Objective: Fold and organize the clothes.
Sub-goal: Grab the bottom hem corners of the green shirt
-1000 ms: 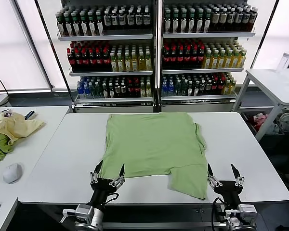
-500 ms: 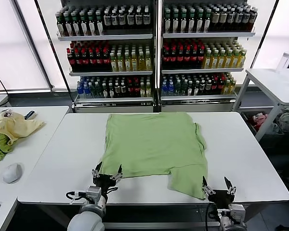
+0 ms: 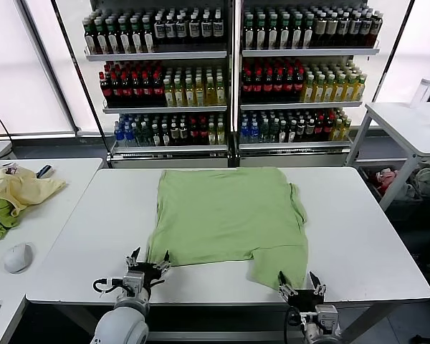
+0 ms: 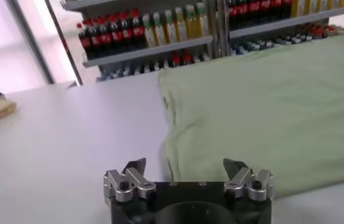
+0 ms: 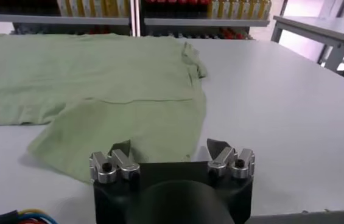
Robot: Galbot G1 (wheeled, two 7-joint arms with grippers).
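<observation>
The white table point(image 3: 358, 236) is bearing the light green shirt point(image 3: 226, 211) lying flat at its middle, while I am holding my left gripper point(image 3: 146, 265) and right gripper point(image 3: 299, 285) open-jawed, empty, at its near hem

Plain light green shirt point(image 3: 229, 213) on a white table point(image 3: 79, 244).

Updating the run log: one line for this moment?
shirt: flat on table | left gripper: open, near hem | right gripper: open, near hem
</observation>
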